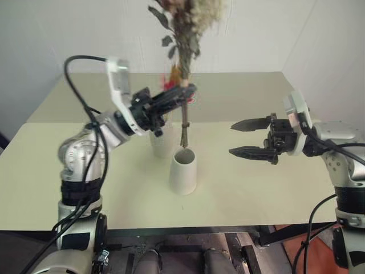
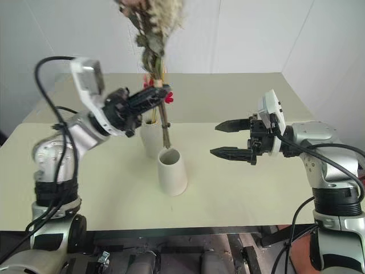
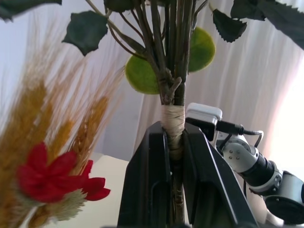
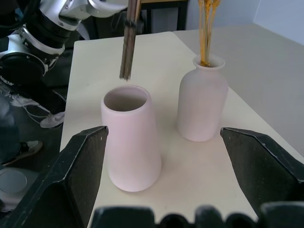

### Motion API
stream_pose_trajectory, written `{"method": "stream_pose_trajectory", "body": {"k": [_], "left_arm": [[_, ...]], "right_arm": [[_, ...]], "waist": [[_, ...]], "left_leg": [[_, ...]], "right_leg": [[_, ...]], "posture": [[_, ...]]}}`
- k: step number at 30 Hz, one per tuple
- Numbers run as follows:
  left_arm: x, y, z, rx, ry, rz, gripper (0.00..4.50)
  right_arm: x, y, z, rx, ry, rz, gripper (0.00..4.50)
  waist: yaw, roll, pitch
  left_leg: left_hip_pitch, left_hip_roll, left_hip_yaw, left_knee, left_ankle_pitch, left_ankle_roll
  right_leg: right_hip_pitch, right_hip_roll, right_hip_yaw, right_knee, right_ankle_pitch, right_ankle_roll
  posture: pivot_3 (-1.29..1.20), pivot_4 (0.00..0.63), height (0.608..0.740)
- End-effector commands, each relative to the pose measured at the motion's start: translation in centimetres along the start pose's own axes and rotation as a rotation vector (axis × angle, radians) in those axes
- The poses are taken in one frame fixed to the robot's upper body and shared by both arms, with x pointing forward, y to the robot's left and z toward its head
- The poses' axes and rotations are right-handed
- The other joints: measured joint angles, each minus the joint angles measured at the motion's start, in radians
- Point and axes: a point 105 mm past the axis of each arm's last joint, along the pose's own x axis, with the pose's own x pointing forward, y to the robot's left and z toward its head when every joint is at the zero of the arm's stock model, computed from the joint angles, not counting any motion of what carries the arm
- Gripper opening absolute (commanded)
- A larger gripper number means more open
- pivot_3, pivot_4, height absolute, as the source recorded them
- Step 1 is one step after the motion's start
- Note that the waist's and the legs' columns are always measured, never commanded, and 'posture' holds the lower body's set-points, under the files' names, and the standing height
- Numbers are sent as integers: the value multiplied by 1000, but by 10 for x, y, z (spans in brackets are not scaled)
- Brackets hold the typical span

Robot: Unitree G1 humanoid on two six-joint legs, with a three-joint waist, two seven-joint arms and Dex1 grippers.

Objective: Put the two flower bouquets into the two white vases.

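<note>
The left gripper [image 1: 178, 94] pinches the bushier bouquet [image 1: 183, 34] upright, stems poised over the tapered vase [image 1: 183, 171] on the surface (grass bunch [image 4: 206, 28] already in the bottle vase [image 4: 202, 104]); lowering straight comes next, I'd say; the right gripper [image 1: 251, 138] waits, fingers wide.

Soft, even daylight fills the scene, brightest on the white wall at the far right. The worktop [image 1: 256, 188] shows only faint shadows and no glare. In the left wrist view the wheat ears [image 3: 52, 137] nearest the lens are blurred.
</note>
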Motion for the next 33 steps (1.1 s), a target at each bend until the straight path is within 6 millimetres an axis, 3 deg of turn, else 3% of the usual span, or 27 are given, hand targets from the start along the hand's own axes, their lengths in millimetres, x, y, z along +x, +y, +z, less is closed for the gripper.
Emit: {"method": "stream_pose_trajectory", "body": {"k": [1,20,33], "left_arm": [[3,-1,-3,50,10,-34,104],[-13,-9,-26,45,95,-34,104],[-41,-9,-7,78,131,15,4317]], "right_arm": [[-10,4,15,-48,-22,-37,4500],[-13,6,12,-36,-28,-83,4500],[-9,1,11,-39,-37,-79,4500]], "waist": [[-1,0,0],[-1,0,0],[-3,0,0]], "left_leg": [[0,0,0,0,0,0],[0,0,0,0,0,0],[0,0,0,0,0,0]], "right_leg": [[0,0,0,0,0,0],[0,0,0,0,-1,2],[0,0,0,0,-1,2]], "posture": [[0,150,740],[0,150,740],[0,150,740]]}}
